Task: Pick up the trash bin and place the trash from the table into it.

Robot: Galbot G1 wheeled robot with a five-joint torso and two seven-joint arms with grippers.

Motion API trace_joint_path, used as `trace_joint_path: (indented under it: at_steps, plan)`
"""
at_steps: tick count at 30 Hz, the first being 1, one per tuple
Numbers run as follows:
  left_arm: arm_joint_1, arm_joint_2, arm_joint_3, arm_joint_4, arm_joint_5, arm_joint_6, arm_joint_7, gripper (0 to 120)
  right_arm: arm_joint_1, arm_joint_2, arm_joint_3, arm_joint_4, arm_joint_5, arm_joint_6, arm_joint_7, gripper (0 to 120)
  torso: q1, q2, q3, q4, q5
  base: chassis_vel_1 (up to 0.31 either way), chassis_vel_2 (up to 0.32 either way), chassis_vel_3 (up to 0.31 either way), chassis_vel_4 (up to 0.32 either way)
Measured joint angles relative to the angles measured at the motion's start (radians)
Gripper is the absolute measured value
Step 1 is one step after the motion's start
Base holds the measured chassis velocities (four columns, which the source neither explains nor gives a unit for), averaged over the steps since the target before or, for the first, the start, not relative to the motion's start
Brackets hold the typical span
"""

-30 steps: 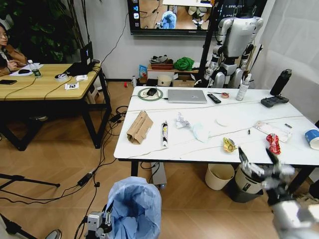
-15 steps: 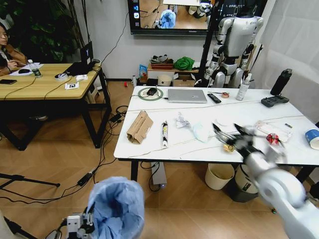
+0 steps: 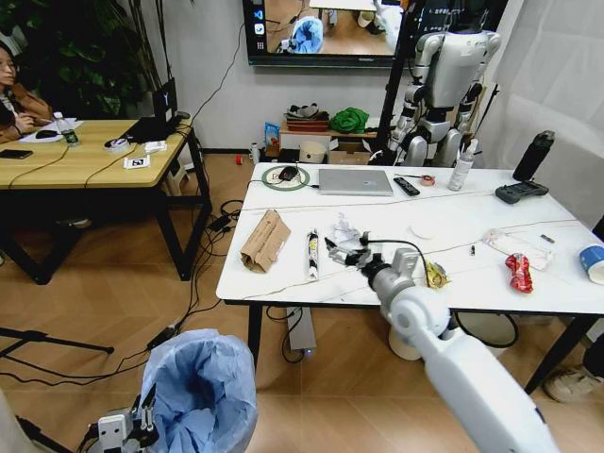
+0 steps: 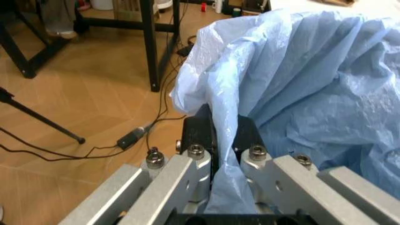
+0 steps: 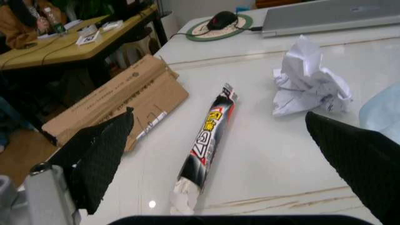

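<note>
The trash bin (image 3: 206, 387), lined with a crinkly light-blue bag (image 4: 312, 79), hangs low in front of the table (image 3: 283, 283). My left gripper (image 3: 127, 429) (image 4: 218, 140) is shut on its rim. My right gripper (image 3: 344, 253) (image 5: 218, 114) stands open just above the tabletop, between the black-red wrapper tube (image 3: 311, 253) (image 5: 209, 136) and the crumpled white paper (image 3: 344, 229) (image 5: 309, 82). More trash lies around: brown cardboard (image 3: 264, 241) (image 5: 125, 108), yellow wrapper (image 3: 435, 275), red wrapper (image 3: 517, 272), clear pack (image 3: 517, 247), blue-white cup (image 3: 593, 262).
A laptop (image 3: 354, 181), mouse (image 3: 286, 174), remote (image 3: 405, 186), black bottle (image 3: 533, 156) and controller (image 3: 519, 192) sit at the table's far side. A wooden desk (image 3: 85, 160) stands to the left. Cables (image 3: 189, 311) trail across the floor beside the bin.
My right arm has swung left from the table's front right corner to the crumpled paper and wrapper tube. The bin, held by my left gripper, has shifted left.
</note>
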Motion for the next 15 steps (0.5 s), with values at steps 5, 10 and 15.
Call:
trace_joint_path:
  at_steps: [5,10,15]
  plan:
    - [-0.003,0.000,0.014,-0.004,0.008,0.000,0.000,1,-0.008,-0.003,-0.020,0.000,-0.006,0.008,0.000,100,0.000,0.000,0.000,0.0000,0.0000,0.000,0.000,0.000,0.000]
    - [-0.002,0.000,0.020,-0.010,0.013,0.000,0.000,1,0.006,-0.002,-0.044,-0.033,0.003,0.027,-0.005,100,0.000,0.000,0.000,-0.0002,-0.0001,0.000,0.000,0.000,0.000]
    - [-0.001,-0.005,0.023,-0.011,0.019,-0.003,0.001,1,0.068,0.037,-0.090,-0.140,-0.005,0.049,-0.021,100,0.000,-0.001,0.000,0.0002,0.0002,0.000,0.000,0.000,0.000]
